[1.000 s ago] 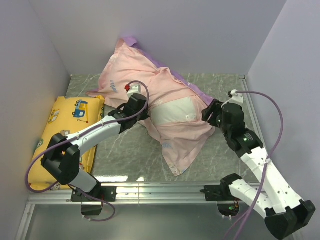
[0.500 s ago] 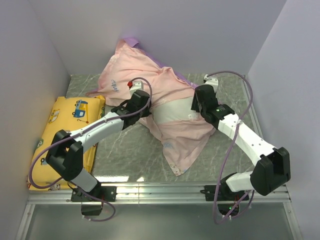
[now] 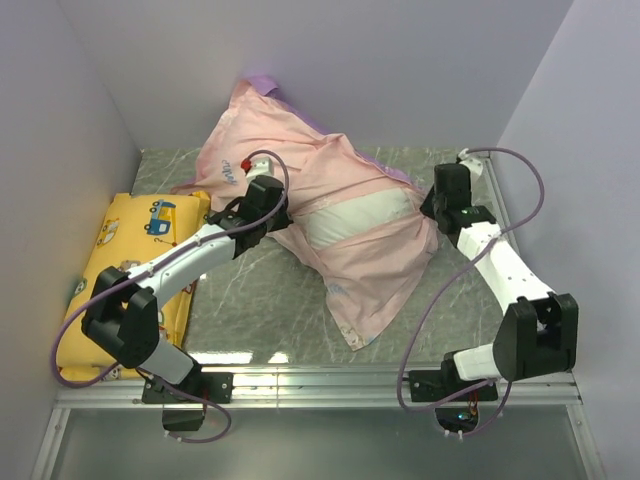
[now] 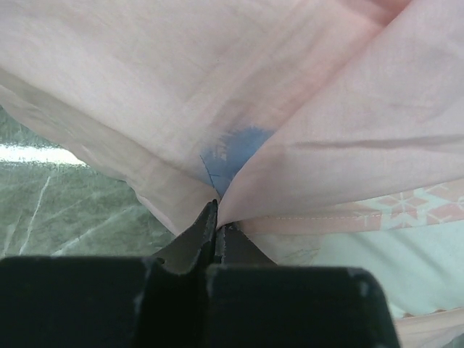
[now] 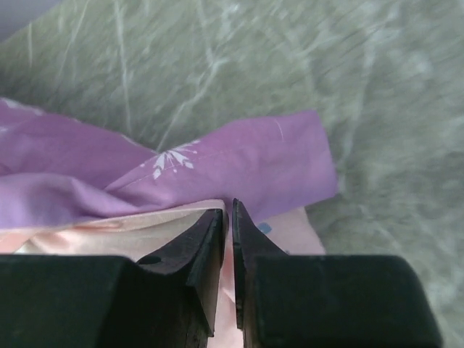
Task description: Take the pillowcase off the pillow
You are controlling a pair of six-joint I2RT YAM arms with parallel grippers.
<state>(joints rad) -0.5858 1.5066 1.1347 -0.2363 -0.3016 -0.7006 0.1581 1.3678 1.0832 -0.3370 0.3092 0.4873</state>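
Observation:
The pillowcase (image 3: 290, 160) lies inside out, pale pink, bunched over the pillow (image 3: 355, 218), whose white surface shows through the opening in the middle. My left gripper (image 3: 275, 222) sits at the left side of that opening. In the left wrist view it (image 4: 217, 217) is shut on a pinched fold of the pillowcase (image 4: 217, 87), with the pillow (image 4: 377, 264) pale at lower right. My right gripper (image 3: 432, 205) is at the case's right end. Its jaws (image 5: 232, 206) are shut on the pink hem, with the purple snowflake side (image 5: 239, 163) just beyond.
A yellow cushion (image 3: 130, 270) with cartoon vehicles lies along the left wall. Walls close in the green marbled table (image 3: 250, 290) on the left, back and right. A metal rail (image 3: 320, 378) runs along the near edge.
My right gripper has swung from over the pillow to the case's right end and closed on the hem. My left gripper has shifted up and left with its fold, widening the opening.

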